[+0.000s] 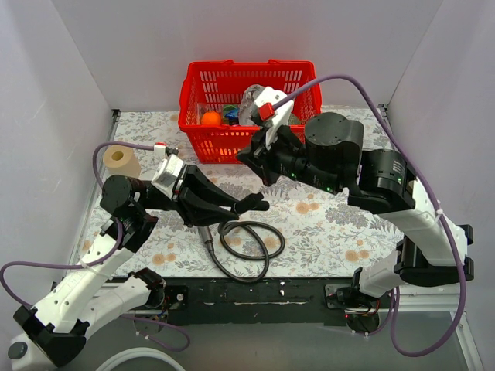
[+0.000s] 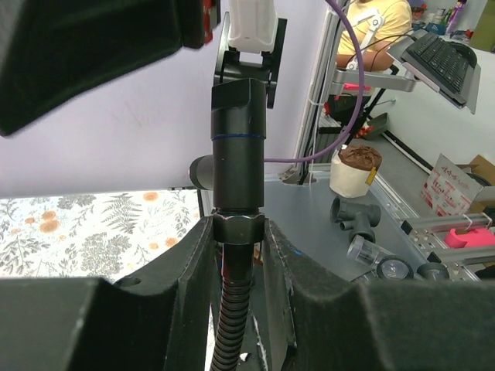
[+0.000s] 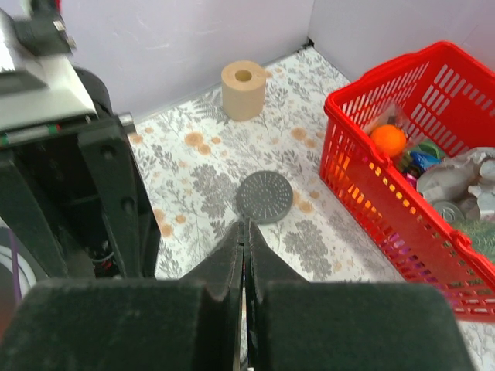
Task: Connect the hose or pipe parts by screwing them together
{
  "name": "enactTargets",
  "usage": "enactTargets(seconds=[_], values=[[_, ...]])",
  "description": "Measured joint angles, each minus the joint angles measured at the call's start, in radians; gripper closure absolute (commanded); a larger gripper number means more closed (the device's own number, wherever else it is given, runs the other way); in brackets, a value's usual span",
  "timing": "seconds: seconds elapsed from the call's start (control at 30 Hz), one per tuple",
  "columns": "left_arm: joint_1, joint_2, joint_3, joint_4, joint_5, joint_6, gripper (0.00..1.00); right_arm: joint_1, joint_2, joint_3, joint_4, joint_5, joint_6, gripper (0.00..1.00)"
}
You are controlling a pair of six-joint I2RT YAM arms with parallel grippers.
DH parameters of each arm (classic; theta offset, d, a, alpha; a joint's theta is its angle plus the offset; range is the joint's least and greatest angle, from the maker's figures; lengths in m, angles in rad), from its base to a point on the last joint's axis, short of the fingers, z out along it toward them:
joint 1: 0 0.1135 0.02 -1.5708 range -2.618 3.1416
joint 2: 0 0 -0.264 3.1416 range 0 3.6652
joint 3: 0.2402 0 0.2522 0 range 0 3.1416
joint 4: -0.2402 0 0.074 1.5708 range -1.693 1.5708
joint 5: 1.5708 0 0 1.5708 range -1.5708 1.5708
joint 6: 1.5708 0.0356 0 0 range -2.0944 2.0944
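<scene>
In the left wrist view, the dark ribbed hose runs up between my left gripper's pads. That gripper is shut on the hose's end nut. The nut sits against a black fitting. In the right wrist view my right gripper is shut, with the round perforated shower head on the table far below. It holds nothing. From above, the two grippers meet mid-table. The rest of the hose lies coiled on the floral table.
A red basket holding an orange ball and other items stands at the back centre, close behind the right gripper. A tan tape roll sits at the left edge. Walls enclose the table on three sides.
</scene>
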Motion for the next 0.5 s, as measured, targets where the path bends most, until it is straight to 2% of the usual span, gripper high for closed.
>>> enactTargets(seconds=[0.23,0.5], values=[[0.0,0.0,0.042,0.029,-0.004,-0.017,1.0,-0.007,-0.124,-0.189,-0.006,-0.014,0.021,0.99],[0.013,-0.011,0.055,0.042,-0.082,-0.011,1.0,-0.007,-0.143,-0.212,-0.016,-0.092,0.063,0.99]])
